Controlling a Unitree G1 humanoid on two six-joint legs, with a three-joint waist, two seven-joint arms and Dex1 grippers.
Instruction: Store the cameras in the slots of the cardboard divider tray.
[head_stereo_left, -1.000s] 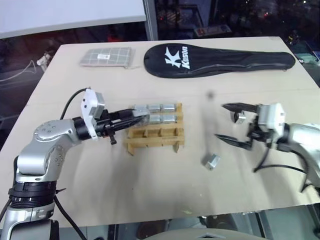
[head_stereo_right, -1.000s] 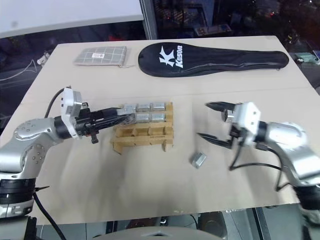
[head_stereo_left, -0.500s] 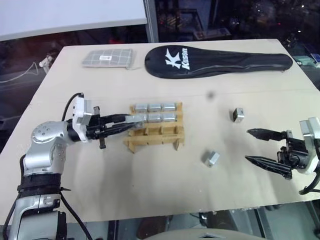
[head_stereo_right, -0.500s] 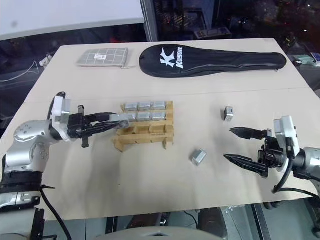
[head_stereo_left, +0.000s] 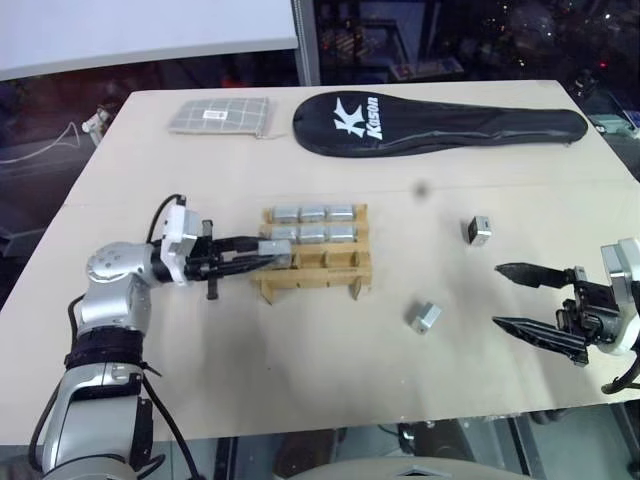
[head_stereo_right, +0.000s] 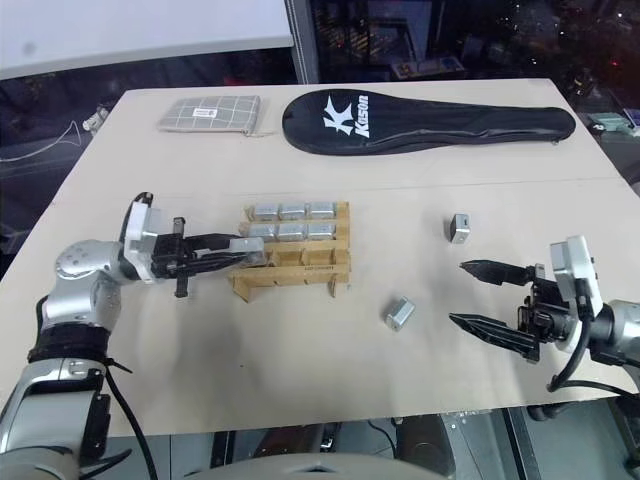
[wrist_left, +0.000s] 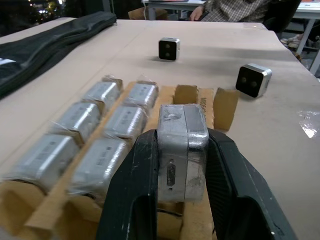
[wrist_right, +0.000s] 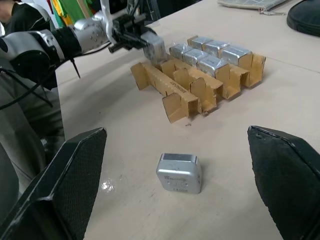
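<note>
Six cameras already sat in the tray (head_stereo_left: 316, 268); we needed the left claw (head_stereo_left: 283, 259), gripping a seventh camera (wrist_left: 181, 145), squared over an empty near-row slot. Right claw (head_stereo_left: 523, 296) hung wide apart.

The light is soft and even over the pale table (head_stereo_left: 330, 340). It seems to come from above. Past the table's far edge the room is dark, with tiny coloured lights. Shadows are faint and small, like the thin one beside the cardboard divider tray (head_stereo_left: 318, 272). The head views are clear, and the table edges look a bit bent near the corners. In the left wrist view the held camera (wrist_left: 181, 150) is sharp and the near slots are blurry. A shiny wet-looking spot glints on the table in both wrist views.
</note>
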